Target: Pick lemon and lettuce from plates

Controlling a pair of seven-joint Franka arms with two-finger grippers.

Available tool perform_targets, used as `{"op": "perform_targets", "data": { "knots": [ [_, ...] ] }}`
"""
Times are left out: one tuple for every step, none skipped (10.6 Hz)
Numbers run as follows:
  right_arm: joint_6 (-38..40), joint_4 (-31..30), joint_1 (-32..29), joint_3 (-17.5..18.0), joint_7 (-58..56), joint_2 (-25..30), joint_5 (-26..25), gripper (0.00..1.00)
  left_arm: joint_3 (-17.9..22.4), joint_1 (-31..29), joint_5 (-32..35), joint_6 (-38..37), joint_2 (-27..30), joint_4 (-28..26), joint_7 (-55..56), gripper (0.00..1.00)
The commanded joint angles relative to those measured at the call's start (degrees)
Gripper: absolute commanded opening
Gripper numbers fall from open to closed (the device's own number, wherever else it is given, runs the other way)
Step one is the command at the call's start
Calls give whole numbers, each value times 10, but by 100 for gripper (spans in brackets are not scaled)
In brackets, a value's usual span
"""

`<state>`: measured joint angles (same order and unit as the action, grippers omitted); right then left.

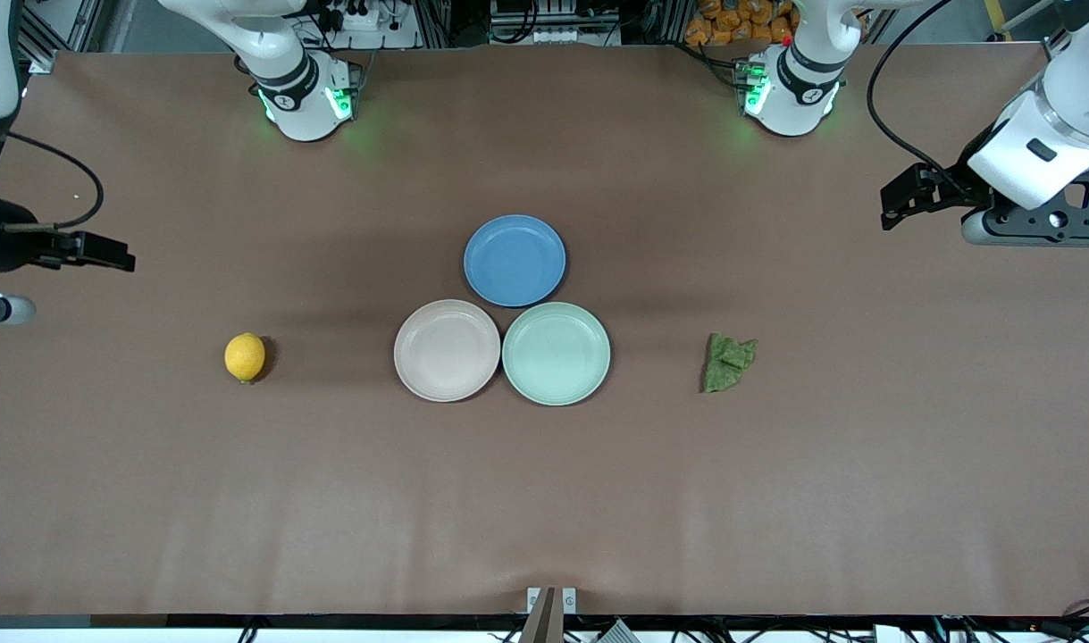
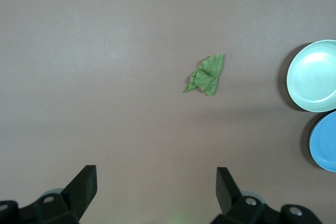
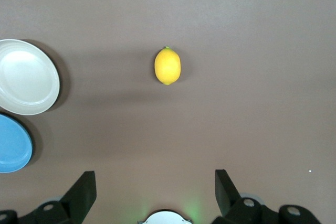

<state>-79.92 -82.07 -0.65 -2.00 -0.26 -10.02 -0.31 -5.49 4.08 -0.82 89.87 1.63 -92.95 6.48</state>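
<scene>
– where are your lemon (image 1: 245,357) and lettuce (image 1: 728,362)?
– both on the bare table (image 1: 544,500) (plates (image 1: 447,350) between them). left gripper (image 2: 156,187) and right gripper (image 3: 155,190) hover, jaws wide apart.

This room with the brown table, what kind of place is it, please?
Most likely a robotics lab or test cell. Two robot arms are bolted along one edge of the table, cables and equipment racks stand by their bases, and the lemon, lettuce and plates look like staged props.
</scene>
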Motion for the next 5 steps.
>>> {"op": "perform_targets", "data": {
  "knots": [
    [19, -6, 7, 1, 12, 24, 2, 100, -2, -6, -8, -10, -4, 9, -12, 100],
    [18, -9, 6, 0, 12, 25, 2, 100, -2, -6, -8, -10, -4, 9, -12, 100],
    [17, -11, 7, -1, 12, 25, 2, 100, -2, -6, -8, -10, -4, 9, -11, 100],
    [15, -17, 7, -1, 12, 25, 2, 100, -2, -6, -8, -10, -4, 9, -9, 100],
    [10, -22, 5, -1, 12, 27, 2, 100, -2, -6, -8, -10, -5, 9, -8, 100]
  ]
}}
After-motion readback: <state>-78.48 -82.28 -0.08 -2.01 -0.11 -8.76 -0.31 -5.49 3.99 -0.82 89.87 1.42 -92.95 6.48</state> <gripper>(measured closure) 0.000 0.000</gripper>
